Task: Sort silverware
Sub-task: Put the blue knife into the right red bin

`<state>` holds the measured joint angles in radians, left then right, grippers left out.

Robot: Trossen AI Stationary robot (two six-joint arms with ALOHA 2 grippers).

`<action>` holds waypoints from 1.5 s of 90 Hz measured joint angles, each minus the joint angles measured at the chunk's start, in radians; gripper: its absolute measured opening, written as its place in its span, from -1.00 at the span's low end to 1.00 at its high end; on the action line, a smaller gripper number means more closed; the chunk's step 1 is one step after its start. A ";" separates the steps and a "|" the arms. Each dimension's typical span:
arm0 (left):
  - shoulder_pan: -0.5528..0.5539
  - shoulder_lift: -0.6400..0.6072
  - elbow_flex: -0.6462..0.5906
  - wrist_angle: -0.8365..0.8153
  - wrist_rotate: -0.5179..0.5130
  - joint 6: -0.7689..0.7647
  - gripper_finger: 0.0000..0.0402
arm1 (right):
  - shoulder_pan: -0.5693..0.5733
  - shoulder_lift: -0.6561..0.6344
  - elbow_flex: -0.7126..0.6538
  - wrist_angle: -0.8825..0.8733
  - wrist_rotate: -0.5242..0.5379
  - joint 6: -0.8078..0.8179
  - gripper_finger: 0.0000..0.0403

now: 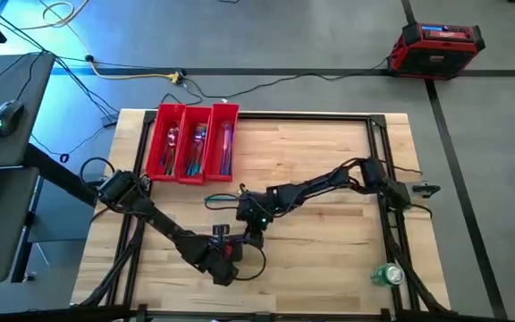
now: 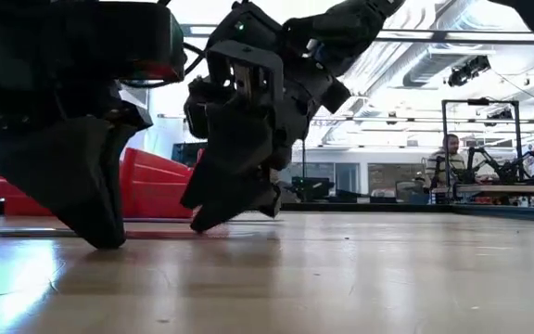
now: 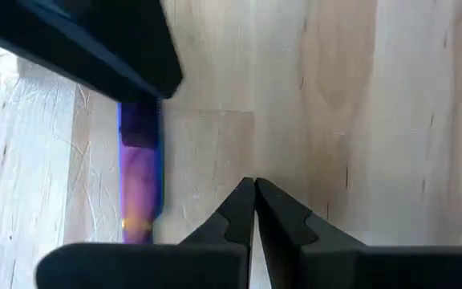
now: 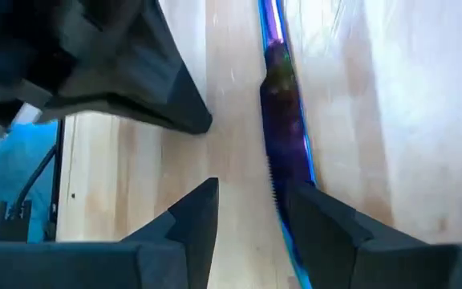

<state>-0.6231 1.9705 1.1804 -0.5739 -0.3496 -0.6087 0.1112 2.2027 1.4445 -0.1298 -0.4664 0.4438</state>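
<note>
Nearest the front edge of the table (image 1: 329, 268), the left gripper (image 3: 254, 201) is pressing down toward the wood with its fingers closed tight together, holding nothing. A purple piece of silverware (image 3: 140, 181) is lying flat just beside it, partly hidden under the other arm's dark finger.

A little farther in, the right gripper (image 4: 251, 209) is hanging low over the same spot, its fingers spread open. The slim purple-blue piece is lying along the inner side of one finger (image 4: 323, 225); I cannot tell whether they are touching. From table height, both grippers are standing close together, tips at the wood.

A green can (image 1: 387, 275) is lying near the front right corner.

At the far left, the red tray (image 1: 191, 143) is sitting with more silverware (image 1: 200, 143) in its three compartments.

Beyond the table, a person (image 2: 445, 160) is sitting at a desk in the room.
</note>
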 joint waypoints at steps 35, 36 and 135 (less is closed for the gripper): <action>-0.009 -0.001 -0.015 0.001 -0.014 -0.020 -1.00 | -0.043 -0.017 0.000 -0.127 0.110 -0.007 -0.31; -0.009 -0.001 -0.015 0.000 -0.015 -0.018 -1.00 | -0.044 -0.017 0.000 -0.130 0.111 -0.008 -0.31; 0.021 -0.002 -0.116 0.188 -0.133 0.079 -1.00 | 0.033 0.032 -0.034 0.038 0.019 0.183 -0.31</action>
<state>-0.6023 1.9690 1.0641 -0.3857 -0.4822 -0.5297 0.1444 2.2344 1.4105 -0.0916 -0.4471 0.6270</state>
